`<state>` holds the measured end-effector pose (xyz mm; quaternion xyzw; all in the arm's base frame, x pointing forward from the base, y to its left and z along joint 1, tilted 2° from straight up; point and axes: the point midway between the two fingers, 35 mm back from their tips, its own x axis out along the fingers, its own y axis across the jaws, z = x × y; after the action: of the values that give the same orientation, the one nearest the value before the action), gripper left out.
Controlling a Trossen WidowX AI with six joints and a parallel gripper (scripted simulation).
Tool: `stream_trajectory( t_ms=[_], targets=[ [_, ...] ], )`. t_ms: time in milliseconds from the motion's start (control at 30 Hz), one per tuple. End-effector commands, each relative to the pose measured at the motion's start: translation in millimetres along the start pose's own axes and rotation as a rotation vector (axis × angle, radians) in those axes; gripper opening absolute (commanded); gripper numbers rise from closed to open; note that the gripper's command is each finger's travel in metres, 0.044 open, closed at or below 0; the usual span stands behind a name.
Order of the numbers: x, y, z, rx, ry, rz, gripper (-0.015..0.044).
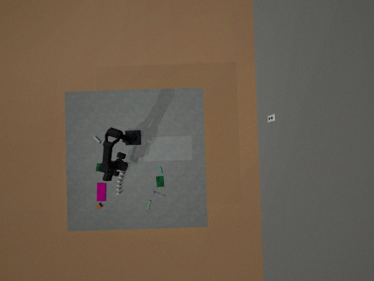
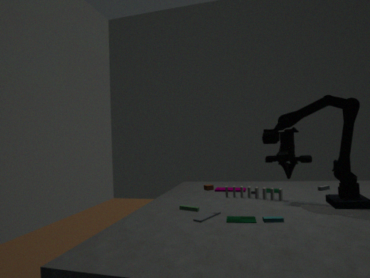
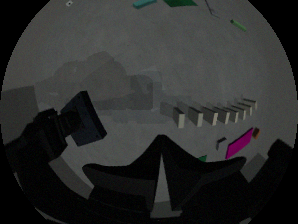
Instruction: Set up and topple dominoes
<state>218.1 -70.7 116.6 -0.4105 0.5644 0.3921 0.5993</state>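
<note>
Hovering with gripper closed and empty, near the row of dominoes; could knock the end one crooked by coming down too close.

Bare, dim room of no clear type, perhaps a lab or test space: plain grey walls, an orange-brown floor, and a white plate with two dark openings. A black robot arm stands on a square grey bench. Nothing marks a home, kitchen or shop.
</note>
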Motion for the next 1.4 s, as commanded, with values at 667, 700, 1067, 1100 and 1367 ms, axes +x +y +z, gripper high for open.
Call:
stream_trajectory(
  t_ms=[667, 700, 1067, 1100, 1367],
  targets=[
    [0.9, 1.3, 0.6, -0.021, -0.003, -0.003, 0.0],
    [0.9, 1.3, 0.6, -0.021, -0.003, -0.003, 0.0],
    [0.9, 1.3, 0.6, -0.021, -0.003, -0.003, 0.0],
    [0.9, 1.3, 0.6, -0.021, -0.003, -0.003, 0.0],
    [11.7, -0.4, 0.4, -0.021, -0.003, -0.003, 0.0]
  ],
)
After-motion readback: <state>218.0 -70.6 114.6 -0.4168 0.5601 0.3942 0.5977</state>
